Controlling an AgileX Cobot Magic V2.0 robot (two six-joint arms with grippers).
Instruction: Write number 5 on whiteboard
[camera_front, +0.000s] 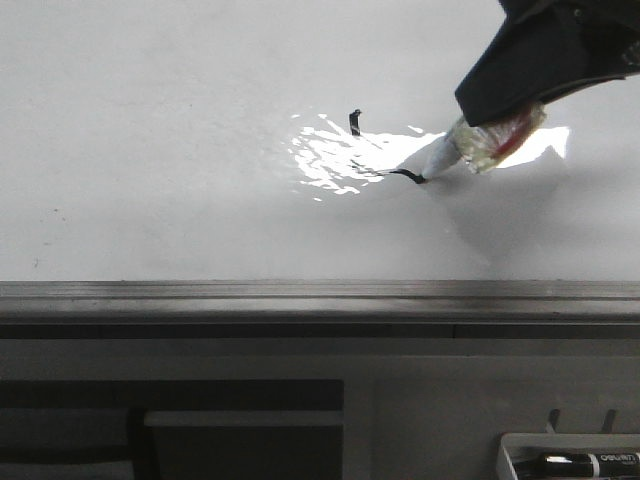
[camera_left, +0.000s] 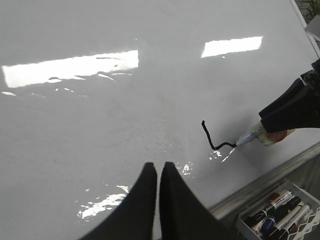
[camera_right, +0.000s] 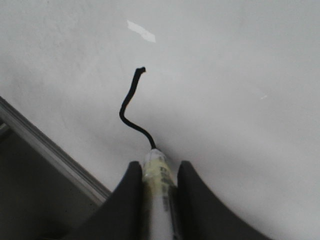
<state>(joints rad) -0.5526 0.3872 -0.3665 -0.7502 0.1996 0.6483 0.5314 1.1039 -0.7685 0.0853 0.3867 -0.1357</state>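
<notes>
A marker (camera_front: 468, 146) is clamped between the two dark fingers of the right gripper (camera_right: 159, 176), its barrel wrapped in clear tape and its tip pressed against the whiteboard (camera_front: 150, 150). From that tip a thin black stroke (camera_right: 131, 107) is seen running away across the board: a short stem that bends into a curve ending at the pen. Only this much of the number 5 (camera_left: 214, 138) is drawn so far; no top bar and no full lower hook are visible. In the front view the stroke is placed to the right of the middle of the board, partly lost in a bright patch of glare (camera_front: 330, 160), and the right gripper is seen entering from the far right. The left gripper (camera_left: 158, 172) is held above the near part of the board, to the left of the stroke, with its two dark fingers pressed together and nothing between them. The grey edge strip (camera_front: 300, 292) of the board is seen along its near side. Beyond that edge, at the near right, a tray (camera_left: 280, 212) with several markers is placed.
</notes>
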